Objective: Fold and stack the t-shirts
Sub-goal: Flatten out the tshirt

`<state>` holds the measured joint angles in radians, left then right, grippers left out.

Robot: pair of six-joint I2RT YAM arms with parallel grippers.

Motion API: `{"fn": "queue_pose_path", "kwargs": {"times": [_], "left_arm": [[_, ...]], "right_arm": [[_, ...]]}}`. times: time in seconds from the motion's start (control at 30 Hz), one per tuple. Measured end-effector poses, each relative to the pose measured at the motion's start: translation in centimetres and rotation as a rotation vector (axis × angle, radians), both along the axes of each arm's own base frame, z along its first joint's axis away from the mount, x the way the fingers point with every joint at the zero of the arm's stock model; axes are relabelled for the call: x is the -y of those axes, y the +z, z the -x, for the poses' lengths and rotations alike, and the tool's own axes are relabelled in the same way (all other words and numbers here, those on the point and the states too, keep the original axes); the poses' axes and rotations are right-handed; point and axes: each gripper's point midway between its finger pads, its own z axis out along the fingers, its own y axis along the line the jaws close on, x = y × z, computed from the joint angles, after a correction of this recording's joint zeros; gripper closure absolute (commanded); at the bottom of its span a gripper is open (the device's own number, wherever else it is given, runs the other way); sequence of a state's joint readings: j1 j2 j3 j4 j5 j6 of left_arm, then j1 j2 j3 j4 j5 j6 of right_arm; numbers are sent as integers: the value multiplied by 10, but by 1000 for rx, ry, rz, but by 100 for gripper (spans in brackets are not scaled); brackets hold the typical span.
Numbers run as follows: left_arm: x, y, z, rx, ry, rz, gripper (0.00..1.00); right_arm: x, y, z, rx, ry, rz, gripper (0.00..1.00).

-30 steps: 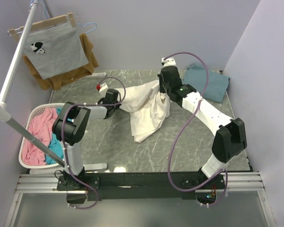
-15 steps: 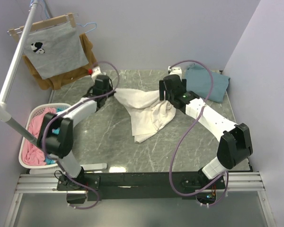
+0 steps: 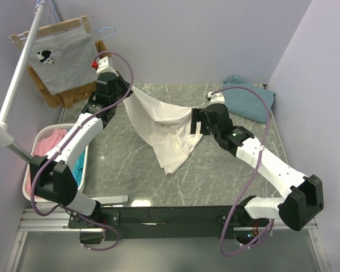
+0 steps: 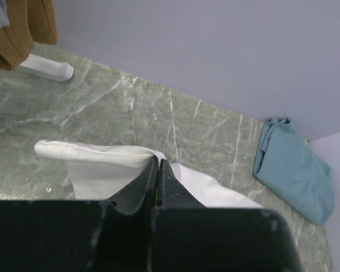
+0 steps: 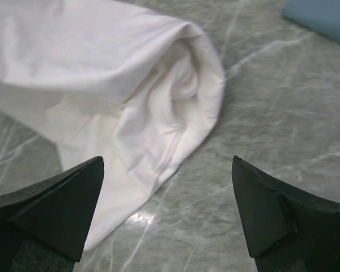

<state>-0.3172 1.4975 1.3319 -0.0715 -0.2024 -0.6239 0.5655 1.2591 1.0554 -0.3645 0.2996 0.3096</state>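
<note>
- The left gripper [image 3: 125, 94], upper left of the overhead view, is clamped on a corner of the white t-shirt [image 3: 165, 135]. It lifts that edge so the cloth slopes down across the marble table [image 3: 119, 170], probably to spread it for folding.
- The right gripper [image 3: 196, 121], centre right, stands wide and holds nothing, just beside the shirt's bunched right edge.
- The teal-blue t-shirt [image 3: 250, 103] lies folded at upper right, likely the base of the stack.
</note>
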Motion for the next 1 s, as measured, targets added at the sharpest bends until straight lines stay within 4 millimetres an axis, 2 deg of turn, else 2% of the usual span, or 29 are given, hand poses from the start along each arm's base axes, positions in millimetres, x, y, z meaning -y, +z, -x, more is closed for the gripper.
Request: {"fn": "queue_pose_path", "kwargs": {"times": [0.1,0.3,0.43,0.57,0.77,0.87,0.9,0.97,1.0], "left_arm": [[1,-4,1,-20,-8,-9,99],[0,-10,3,-45,-8,-17,99],[-1,-11,4,-48,-8,-21,99],[-1,-12,4,-55,-8,-24,99],[-2,-15,5,-64,-7,-26,99],[-2,-20,6,-72,-6,-29,99],[-2,-21,7,-77,-6,-31,99],[-3,-24,7,-82,-6,-33,99],[-3,-25,7,-84,-5,-33,99]], "right_arm": [[-13,-2,7,-9,63,-37,0],[-34,-28,14,-99,159,-68,1],[-54,-56,20,-191,226,-102,5],[-64,-87,23,-261,233,-97,11],[-74,-136,16,-342,210,-37,21],[-75,-157,10,-379,196,-2,42],[-74,-162,8,-387,187,9,67],[-73,-164,4,-382,179,32,99],[-72,-163,2,-376,176,39,100]]}}
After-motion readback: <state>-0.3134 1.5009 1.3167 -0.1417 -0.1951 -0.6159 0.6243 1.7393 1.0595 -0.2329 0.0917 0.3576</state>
